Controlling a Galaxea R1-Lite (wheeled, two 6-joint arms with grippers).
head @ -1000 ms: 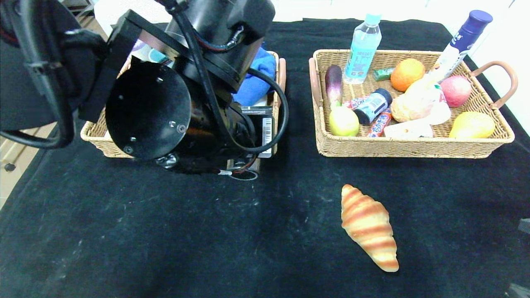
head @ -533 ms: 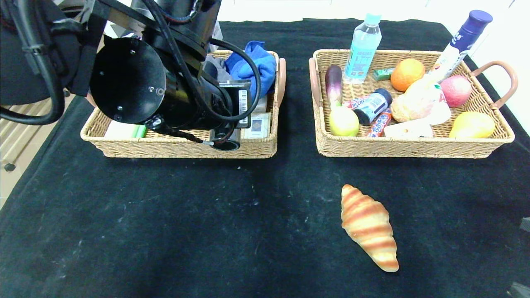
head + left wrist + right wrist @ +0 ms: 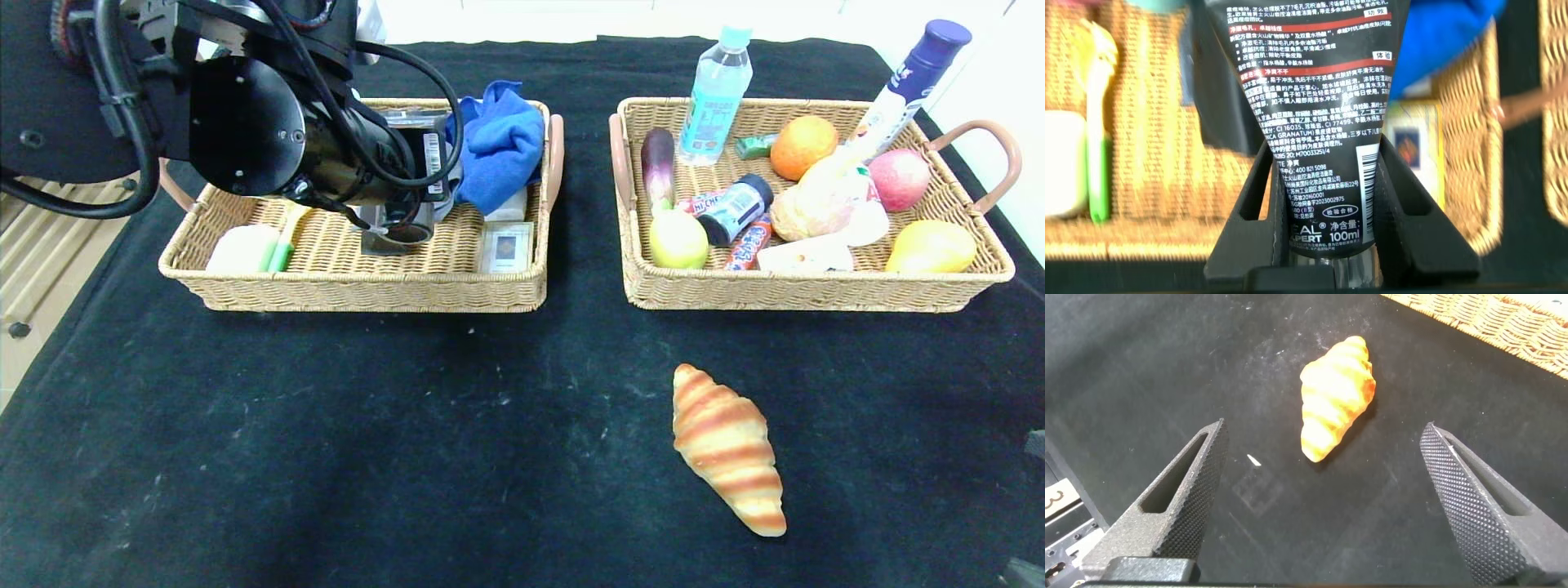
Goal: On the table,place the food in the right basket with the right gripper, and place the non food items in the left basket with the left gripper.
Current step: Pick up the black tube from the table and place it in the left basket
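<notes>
Hanging over the middle of the tan wicker left basket [image 3: 522,296], the left end effector [image 3: 1327,208] is closed on a black squeeze tube with white print [image 3: 1319,98], which is clamped near its narrow end between the two flat black fingers [image 3: 1259,196]. In the head view the tube itself is mostly hidden behind the bulky black wrist and looped cables. Seen from the right wrist, the right end effector [image 3: 1327,486] is spread wide, nothing being held between its two textured fingers [image 3: 1184,490], and it is poised above the black-draped desk [image 3: 326,457] near one striped golden croissant [image 3: 727,447]. That croissant is the only item lying loose on the cloth, in front of the tan wicker right basket [image 3: 816,294] and apart from it. Two baskets with brown loop handles are set side by side. One blue cloth [image 3: 502,143], one pale block with a green strip [image 3: 245,247] and one small printed card [image 3: 506,245] are seen in the left basket. One clear water bottle [image 3: 717,86], one orange [image 3: 802,145], one purple aubergine [image 3: 658,167] and further fruit and snacks are held in the right basket.
</notes>
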